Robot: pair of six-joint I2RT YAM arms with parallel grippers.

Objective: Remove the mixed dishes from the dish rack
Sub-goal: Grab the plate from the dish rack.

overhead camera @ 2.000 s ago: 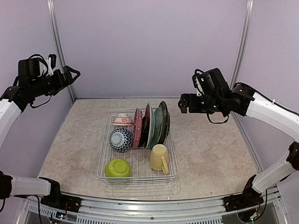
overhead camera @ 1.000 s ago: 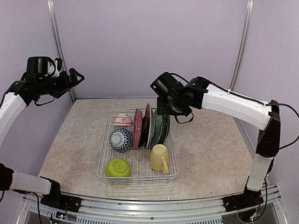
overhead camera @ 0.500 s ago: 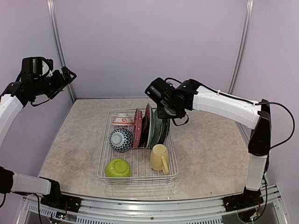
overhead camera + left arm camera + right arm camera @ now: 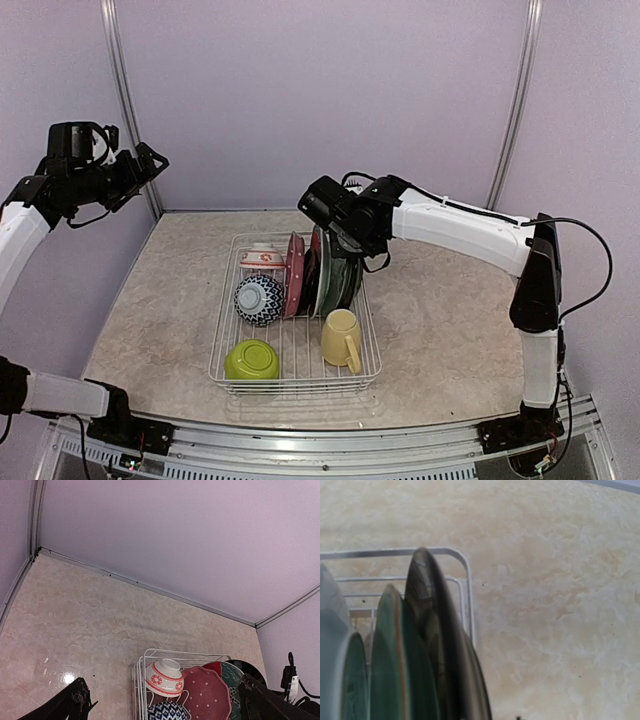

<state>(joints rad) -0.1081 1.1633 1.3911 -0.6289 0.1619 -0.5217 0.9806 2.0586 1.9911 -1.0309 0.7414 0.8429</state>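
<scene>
Right end effector (image 4: 341,240) lower; over plates (image 4: 342,276)

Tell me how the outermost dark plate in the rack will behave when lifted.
The dark plate looks glossy and glazed: probably stiff but slippery to pinch. It stands on edge close beside a green plate, so it may scrape or tip once lifted. Likely breakable if dropped.

The top external camera sits high behind the arm bases at 6 o'clock and looks down over the whole table (image 4: 450,310). The left wrist camera hangs high at 10 o'clock, facing the back wall, with the dish rack (image 4: 137,690) at its frame's 5 o'clock. The right wrist camera is very close above the plates (image 4: 435,630). All three views share the 12 o'clock end of the dish rack.
</scene>
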